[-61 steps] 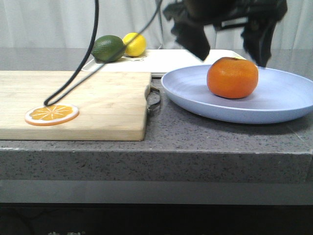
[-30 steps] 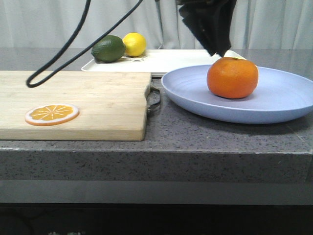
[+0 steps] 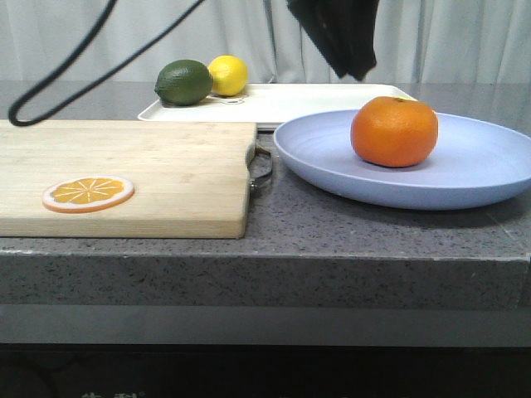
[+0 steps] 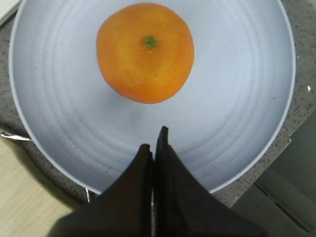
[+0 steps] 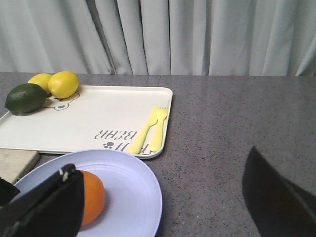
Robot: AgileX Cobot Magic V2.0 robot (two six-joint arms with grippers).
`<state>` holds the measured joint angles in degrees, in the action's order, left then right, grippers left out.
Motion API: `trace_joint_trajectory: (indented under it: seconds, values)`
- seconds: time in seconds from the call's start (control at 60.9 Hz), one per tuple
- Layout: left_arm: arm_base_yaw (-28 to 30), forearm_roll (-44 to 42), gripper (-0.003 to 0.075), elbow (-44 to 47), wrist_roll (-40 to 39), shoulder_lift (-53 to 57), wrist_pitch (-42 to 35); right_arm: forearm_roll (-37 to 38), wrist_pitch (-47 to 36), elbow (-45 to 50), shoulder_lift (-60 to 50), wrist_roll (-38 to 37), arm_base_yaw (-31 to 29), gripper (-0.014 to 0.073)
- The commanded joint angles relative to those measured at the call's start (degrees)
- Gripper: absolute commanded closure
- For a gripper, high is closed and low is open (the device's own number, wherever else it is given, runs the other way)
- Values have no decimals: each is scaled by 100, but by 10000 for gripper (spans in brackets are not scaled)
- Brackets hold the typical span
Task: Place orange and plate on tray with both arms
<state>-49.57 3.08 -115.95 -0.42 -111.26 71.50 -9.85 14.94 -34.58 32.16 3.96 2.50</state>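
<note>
The orange (image 3: 394, 131) sits on the pale lavender-blue plate (image 3: 481, 166) at the right of the counter. The cream tray (image 3: 315, 99) lies behind the plate. My left gripper (image 3: 333, 37) hangs above the plate's back left, clear of the orange. In the left wrist view its fingers (image 4: 153, 140) are pressed shut and empty over the plate (image 4: 237, 98), with the orange (image 4: 144, 52) ahead. My right gripper (image 5: 160, 160) is wide open and empty, beside the plate (image 5: 133, 187) and the orange (image 5: 91, 197), facing the tray (image 5: 98, 123). It is out of the front view.
A wooden cutting board (image 3: 166, 166) with an orange slice (image 3: 88, 193) lies on the left. A green fruit (image 3: 182, 81) and a lemon (image 3: 227, 75) sit on the tray's left end, and yellow cutlery (image 5: 150, 129) on its right end. A black cable (image 3: 50, 83) hangs over the board.
The right gripper is still out of the front view. The left gripper has risen a little from just above the orange and shifted left. The cable loop has swung left.
</note>
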Motion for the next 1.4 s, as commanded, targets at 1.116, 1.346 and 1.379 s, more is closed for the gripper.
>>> trace_joint_trajectory:
  seconds: [1.116, 1.346, 1.379]
  values:
    - [3042, -2048, 738, 7584, -1445, 8238, -3179, -18, -128, -221, 78, 29, -19, -59]
    - [3042, -1570, 738, 8600, -1445, 10169, -3472, -18, 58, -348, 640, 29, -19, -59]
    - [3042, -1539, 738, 8682, -1445, 10355, -3513, -18, 181, -435, 818, 29, -19, -59]
